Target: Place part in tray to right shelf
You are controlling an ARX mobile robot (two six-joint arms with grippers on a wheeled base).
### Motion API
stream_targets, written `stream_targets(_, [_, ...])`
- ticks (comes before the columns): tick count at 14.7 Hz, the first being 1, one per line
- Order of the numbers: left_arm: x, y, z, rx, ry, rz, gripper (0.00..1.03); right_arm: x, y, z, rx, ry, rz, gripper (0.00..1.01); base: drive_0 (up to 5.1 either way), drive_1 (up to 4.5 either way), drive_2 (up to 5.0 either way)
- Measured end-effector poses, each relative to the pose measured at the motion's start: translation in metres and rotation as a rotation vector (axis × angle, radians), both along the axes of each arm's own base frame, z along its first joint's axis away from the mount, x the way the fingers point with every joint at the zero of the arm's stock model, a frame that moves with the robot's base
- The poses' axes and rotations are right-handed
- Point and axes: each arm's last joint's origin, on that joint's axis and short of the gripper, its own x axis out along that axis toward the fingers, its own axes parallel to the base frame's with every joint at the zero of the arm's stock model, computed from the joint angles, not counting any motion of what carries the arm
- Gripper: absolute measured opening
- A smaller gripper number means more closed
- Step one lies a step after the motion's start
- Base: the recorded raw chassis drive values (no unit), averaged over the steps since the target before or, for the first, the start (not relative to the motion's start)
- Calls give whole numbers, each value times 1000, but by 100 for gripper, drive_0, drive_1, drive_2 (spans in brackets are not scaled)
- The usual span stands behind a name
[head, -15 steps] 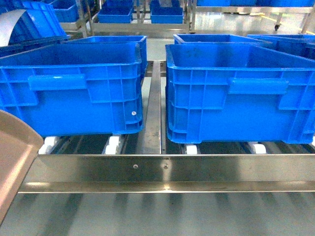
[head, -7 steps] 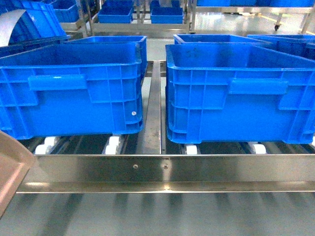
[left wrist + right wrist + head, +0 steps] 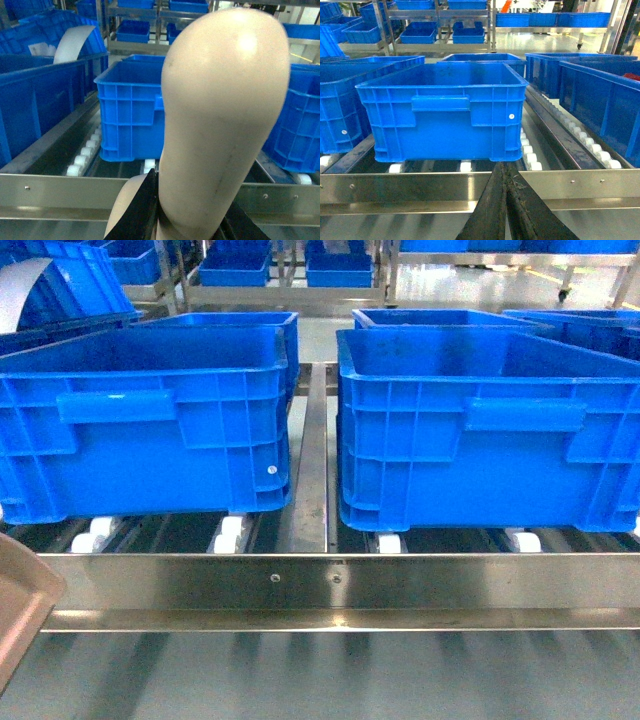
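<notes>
Left pincer [image 3: 187,227] clamps beige part; right pincer [image 3: 506,210] closed, empty.

My left pincer [image 3: 187,227] sits at the bottom of its wrist view, its dark fingers [image 3: 137,215] closed on the lower end of the beige part, which stands upright and tilted before the camera. My right pincer [image 3: 506,210] carries nothing; its two dark fingers [image 3: 487,212] are pressed together, tips meeting. Neither arm appears in the head view.
</notes>
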Motion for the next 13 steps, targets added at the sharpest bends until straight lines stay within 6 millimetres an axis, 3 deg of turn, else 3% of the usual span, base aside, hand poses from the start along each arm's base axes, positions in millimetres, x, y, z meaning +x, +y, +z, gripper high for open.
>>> stream_targets(8, [0,0,0,0,2,0,17,0,0,0,0,0,0,5,0,0,0])
stream_targets(13, [0,0,0,0,2,0,17,0,0,0,0,0,0,52,0,0,0])
